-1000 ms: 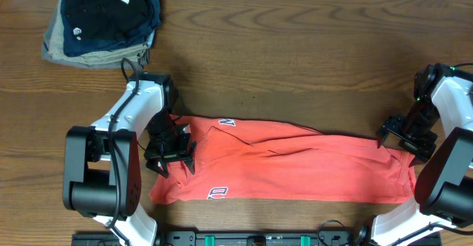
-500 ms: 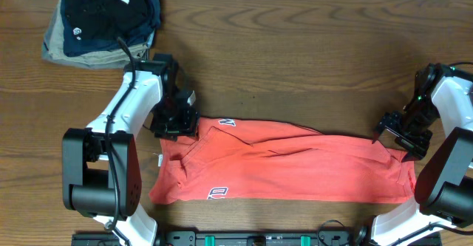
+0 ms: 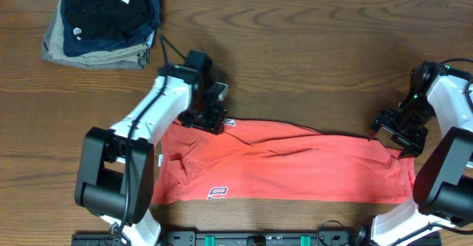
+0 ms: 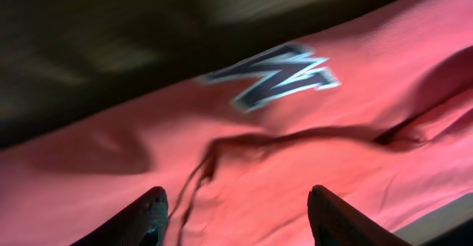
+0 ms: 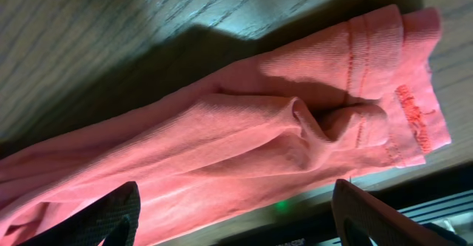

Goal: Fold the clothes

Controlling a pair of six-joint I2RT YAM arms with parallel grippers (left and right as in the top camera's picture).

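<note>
At far corner of table [image 3: 295,54], folded garments [image 3: 107,17], left tool [image 4: 238,205], right tool [image 5: 240,209] both agape over coral T-shirt [image 3: 310,172]

Overhead camera looks straight down on the counter [image 3: 295,54], set back far enough to take in the left hand [image 3: 211,117] and right hand [image 3: 395,131] together. Left wrist camera sits tight over the T-shirt [image 4: 355,150], peering forward between its own fingers [image 4: 151,205] at the lettering [image 4: 277,74], also visible from above. Right wrist camera, equally close, looks down on the shirt's end hem, overhead's right side.
</note>
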